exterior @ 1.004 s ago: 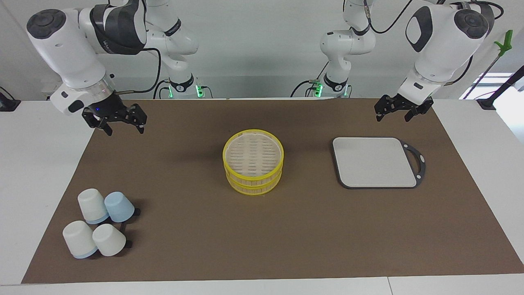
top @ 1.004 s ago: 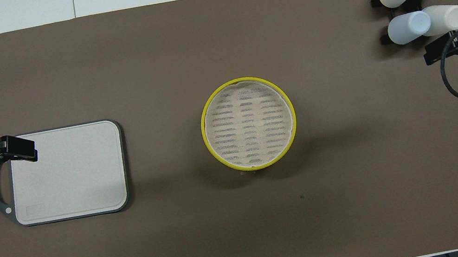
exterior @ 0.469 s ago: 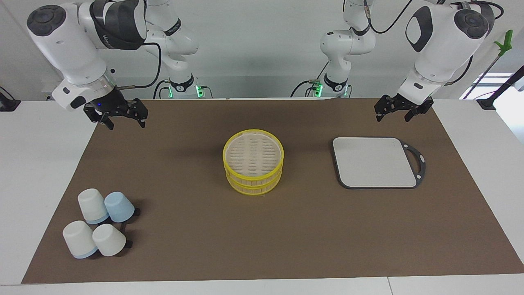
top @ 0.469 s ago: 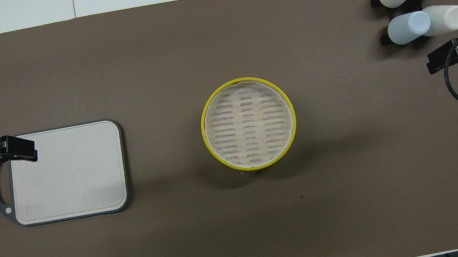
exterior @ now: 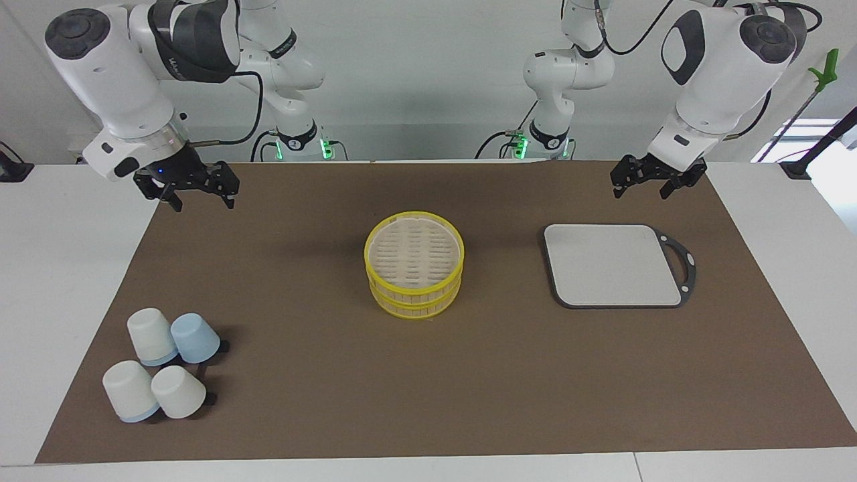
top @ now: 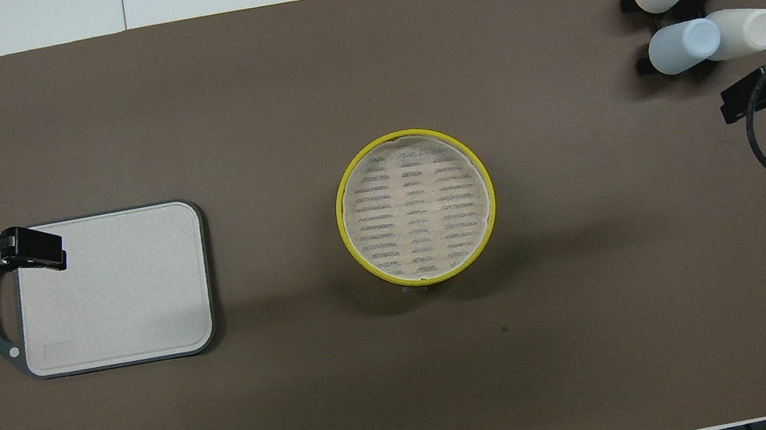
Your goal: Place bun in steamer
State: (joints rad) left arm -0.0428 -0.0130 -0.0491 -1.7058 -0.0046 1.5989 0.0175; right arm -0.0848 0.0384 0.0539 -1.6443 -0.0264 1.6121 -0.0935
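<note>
Left pincer (exterior: pixel 641 184) and right pincer (exterior: pixel 198 195) (both empty) gape wide.

The steamer (top: pixel 416 207) sits mid-mat between the cutting board (top: pixel 116 289) and cups (top: pixel 704 4).

Steamer (exterior: pixel 414 264): bright yellow rims, tan slatted sides, pale top with rows of dark slots.
Cutting board (exterior: pixel 612 265): off-white face, dark grey edge and handle.
Cups (exterior: pixel 163 363): three white, one pale blue.
Mat (exterior: pixel 469 375): plain brown.
Bench (exterior: pixel 60 254): white.
Arms: white, with black tools.
</note>
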